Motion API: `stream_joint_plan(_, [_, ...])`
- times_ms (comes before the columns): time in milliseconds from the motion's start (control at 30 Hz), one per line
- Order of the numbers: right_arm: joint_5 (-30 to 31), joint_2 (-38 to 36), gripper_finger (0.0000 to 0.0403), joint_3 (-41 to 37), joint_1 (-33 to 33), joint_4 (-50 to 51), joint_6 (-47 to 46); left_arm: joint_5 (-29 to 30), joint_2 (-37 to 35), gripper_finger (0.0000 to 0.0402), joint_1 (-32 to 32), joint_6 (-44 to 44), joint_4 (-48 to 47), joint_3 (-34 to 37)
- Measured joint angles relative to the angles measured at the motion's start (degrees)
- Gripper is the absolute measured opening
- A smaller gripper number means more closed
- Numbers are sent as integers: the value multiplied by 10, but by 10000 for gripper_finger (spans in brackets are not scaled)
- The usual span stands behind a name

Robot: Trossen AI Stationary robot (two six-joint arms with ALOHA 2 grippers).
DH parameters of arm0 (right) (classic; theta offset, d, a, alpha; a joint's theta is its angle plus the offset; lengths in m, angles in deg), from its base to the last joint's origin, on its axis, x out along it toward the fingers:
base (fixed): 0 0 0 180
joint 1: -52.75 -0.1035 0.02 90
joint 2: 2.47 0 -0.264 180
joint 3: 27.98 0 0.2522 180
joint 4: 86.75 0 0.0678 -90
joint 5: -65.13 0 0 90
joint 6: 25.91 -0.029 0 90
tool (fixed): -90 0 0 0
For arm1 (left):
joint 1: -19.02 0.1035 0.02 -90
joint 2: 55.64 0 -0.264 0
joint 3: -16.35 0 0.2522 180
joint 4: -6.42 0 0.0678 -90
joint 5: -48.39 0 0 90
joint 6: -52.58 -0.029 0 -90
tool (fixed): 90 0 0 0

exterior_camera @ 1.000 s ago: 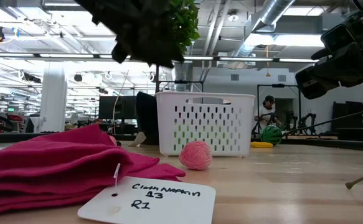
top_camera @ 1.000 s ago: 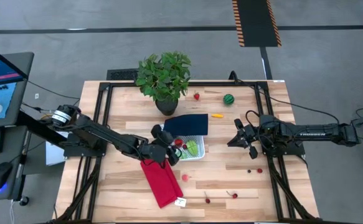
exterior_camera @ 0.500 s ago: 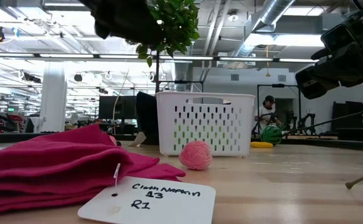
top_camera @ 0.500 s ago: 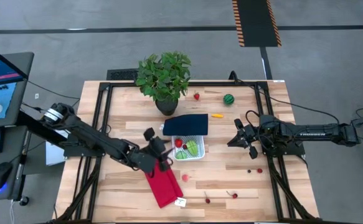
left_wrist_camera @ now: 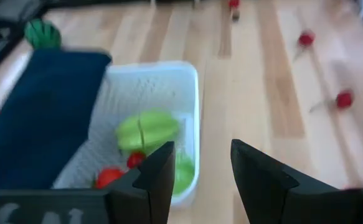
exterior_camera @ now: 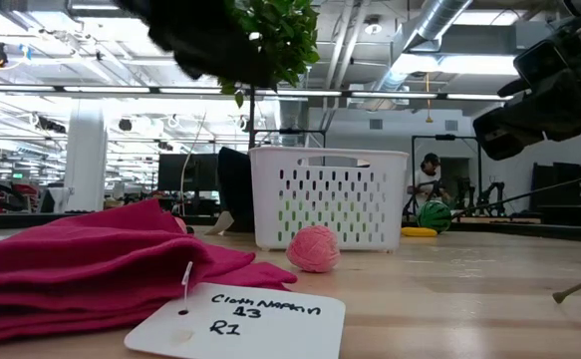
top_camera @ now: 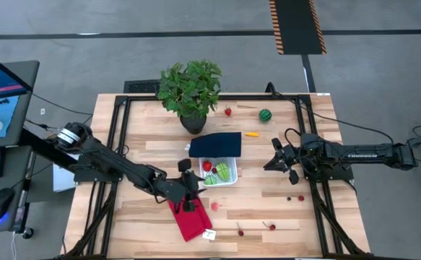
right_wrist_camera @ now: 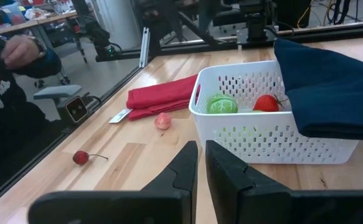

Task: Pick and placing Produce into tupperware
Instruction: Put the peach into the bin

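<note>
- The table (top_camera: pixel 268 209) is lit evenly and brightly from above in the high view; only short, soft shadows are cast beneath the potted plant (top_camera: pixel 190 90) and the arms.
- In the low view, glare is produced by rows of ceiling lights (exterior_camera: pixel 31 90), and the far room is washed out.
- The arm (exterior_camera: pixel 210 40) crossing the upper part of the low view is smeared by motion blur.
- The paper tag (exterior_camera: pixel 235 319) nearest the low camera is rendered slightly soft.
- The left wrist view is blurred throughout; the white container (left_wrist_camera: pixel 169 78) and cherries (left_wrist_camera: pixel 343 98) are seen without sharp edges.
- The right wrist view is sharper, though its near fingers (right_wrist_camera: pixel 184 165) are out of focus.
</note>
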Motion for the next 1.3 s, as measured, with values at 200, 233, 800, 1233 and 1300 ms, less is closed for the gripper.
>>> stream_joint_plan(200, [0,0,56,0,0,21,0,-3,67,148,1,0,44,-1])
stream_joint_plan(233, [0,0,56,0,0,21,0,-5,74,149,0,-9,44,-2])
stream_joint_plan(800, [0,0,56,0,0,45,0,-58,122,247,-30,-103,70,-16])
stream_joint_plan(1233, [0,-1,56,0,0,51,0,-115,162,352,-25,-113,102,-27])
stream_joint_plan(1300, [0,0,56,0,0,50,0,-120,163,359,-26,-120,99,-27])
